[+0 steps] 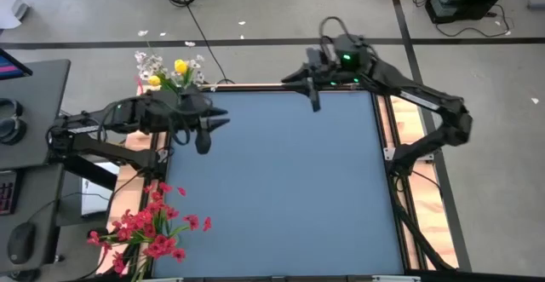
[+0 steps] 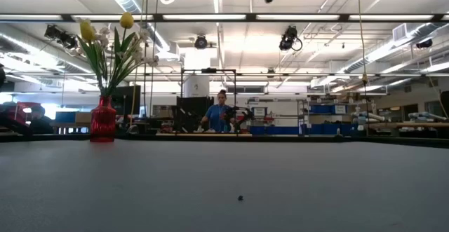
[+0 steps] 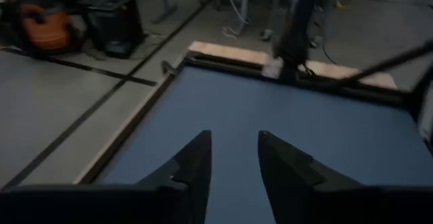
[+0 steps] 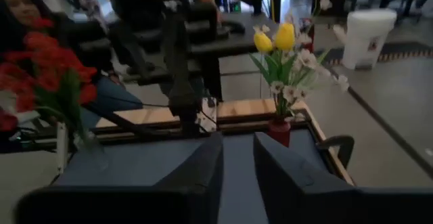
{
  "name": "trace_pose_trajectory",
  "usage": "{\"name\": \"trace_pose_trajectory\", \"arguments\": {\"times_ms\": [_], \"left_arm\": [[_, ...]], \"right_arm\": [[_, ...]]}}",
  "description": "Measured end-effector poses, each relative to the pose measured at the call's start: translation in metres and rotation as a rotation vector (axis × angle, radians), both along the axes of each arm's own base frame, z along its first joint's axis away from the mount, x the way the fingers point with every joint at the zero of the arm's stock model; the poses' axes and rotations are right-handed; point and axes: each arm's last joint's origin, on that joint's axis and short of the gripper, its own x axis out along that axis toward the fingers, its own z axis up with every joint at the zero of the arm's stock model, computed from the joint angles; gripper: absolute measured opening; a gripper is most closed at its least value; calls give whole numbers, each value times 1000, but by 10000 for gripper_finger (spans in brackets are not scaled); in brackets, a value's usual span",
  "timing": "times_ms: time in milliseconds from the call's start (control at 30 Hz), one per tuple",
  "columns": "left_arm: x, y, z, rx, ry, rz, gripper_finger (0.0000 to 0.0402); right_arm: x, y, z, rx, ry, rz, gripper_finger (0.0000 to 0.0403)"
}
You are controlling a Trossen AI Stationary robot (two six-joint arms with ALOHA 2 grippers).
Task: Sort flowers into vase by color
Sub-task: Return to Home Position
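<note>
A small red vase (image 2: 103,122) stands by its base on the table's far left corner. It holds yellow tulips (image 2: 88,30) and white blossoms (image 1: 150,63); the right wrist view shows the vase (image 4: 279,130) too. A bunch of red flowers (image 1: 152,227) stands upright at the near left corner; what holds the red flowers (image 4: 40,68) I cannot tell. My left gripper (image 1: 215,131) hovers open over the table's left part, just near-right of the vase, empty (image 3: 233,143). My right gripper (image 1: 313,101) is open and empty above the far edge (image 4: 238,143).
The blue table top (image 1: 289,188) has a wooden rim (image 1: 387,129). A tiny dark speck (image 2: 240,198) lies on the mat. A desk with a mouse (image 1: 19,244) stands to the left. People show in the room beyond (image 2: 222,113).
</note>
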Motion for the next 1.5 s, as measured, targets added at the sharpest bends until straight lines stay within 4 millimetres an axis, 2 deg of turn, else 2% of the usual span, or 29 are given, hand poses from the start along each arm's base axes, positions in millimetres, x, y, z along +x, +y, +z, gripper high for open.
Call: {"name": "trace_pose_trajectory", "arguments": {"times_ms": [100,200,367,500,567,633,767,933,1167,1267,1367,1500], "left_arm": [[-4,-8,-6,-6,40,-38,99],[-13,-13,-21,-41,8,-48,64],[-16,-22,-70,-31,-67,-115,11],[-27,-25,-101,-35,-65,-139,4],[-36,-26,-109,-39,-64,-151,3],[-48,-25,-110,-38,-91,-160,3],[-71,-26,-114,-30,-174,-214,2],[-82,-30,-150,-63,-203,-313,1],[-97,-29,-178,-52,-269,-334,1],[-104,-27,-183,-29,-306,-338,1],[-108,-26,-187,-27,-315,-337,0],[-107,-26,-193,-23,-259,-338,0]], "right_arm": [[-21,15,3,-10,-52,-10,56],[-44,25,-13,20,-112,-38,12],[-77,56,-40,67,-217,-103,19],[-96,84,-54,-61,-241,-152,8],[-103,91,-63,-95,-210,-197,7],[-109,96,-73,-19,-200,-229,10],[-112,111,-94,52,-241,-171,6],[-105,133,-130,66,-243,-73,3],[-109,138,-166,47,-309,-72,2],[-113,134,-172,45,-368,-21,2],[-113,125,-178,31,-332,55,1],[-112,106,-187,26,-260,31,0]]}}
